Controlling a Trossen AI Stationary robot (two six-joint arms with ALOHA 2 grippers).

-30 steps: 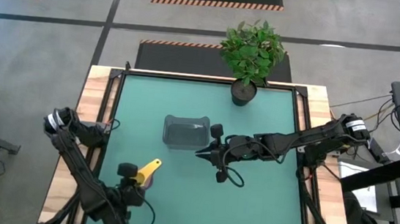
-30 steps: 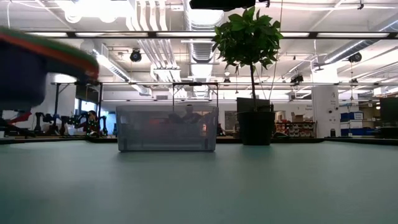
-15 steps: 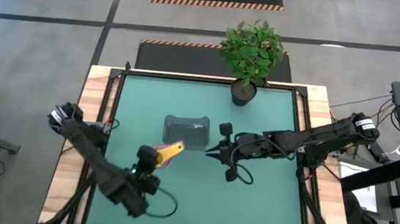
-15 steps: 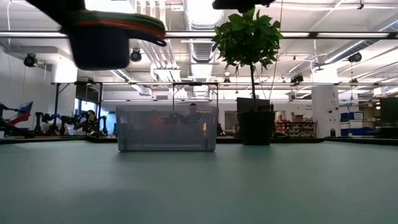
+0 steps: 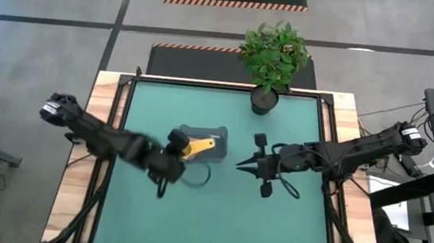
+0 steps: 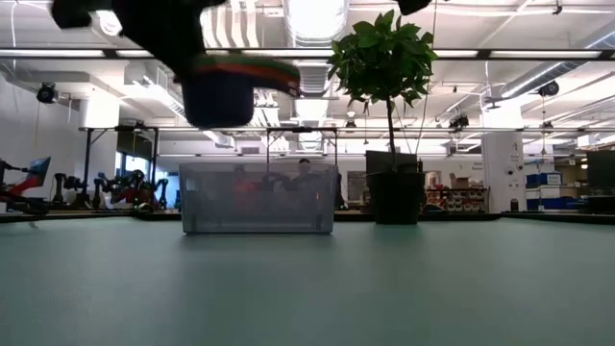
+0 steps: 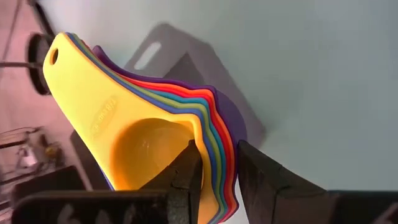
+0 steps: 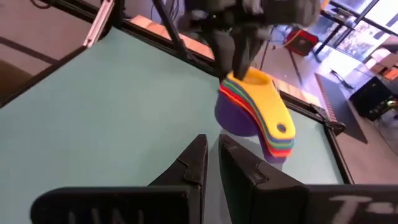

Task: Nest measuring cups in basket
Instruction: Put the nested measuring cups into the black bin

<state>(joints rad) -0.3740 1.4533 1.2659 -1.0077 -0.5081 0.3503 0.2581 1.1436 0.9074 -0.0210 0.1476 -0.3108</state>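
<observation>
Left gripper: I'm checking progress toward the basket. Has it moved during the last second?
Yes. The left gripper, holding the nested measuring cups, moved from the table's near edge to the basket.

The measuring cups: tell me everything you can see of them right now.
The measuring cups form one nested stack of smooth plastic scoops, yellow innermost, then thin rims of green, blue, orange and red, with purple as the outer bowl. The flat handles fan together, and the yellow one has a small hole near its end. The left gripper is clamped on the stack's rim, one finger inside the yellow bowl. In the high view the stack hangs over the basket, handle pointing toward the right gripper; the low view shows it above the basket's rim.
</observation>
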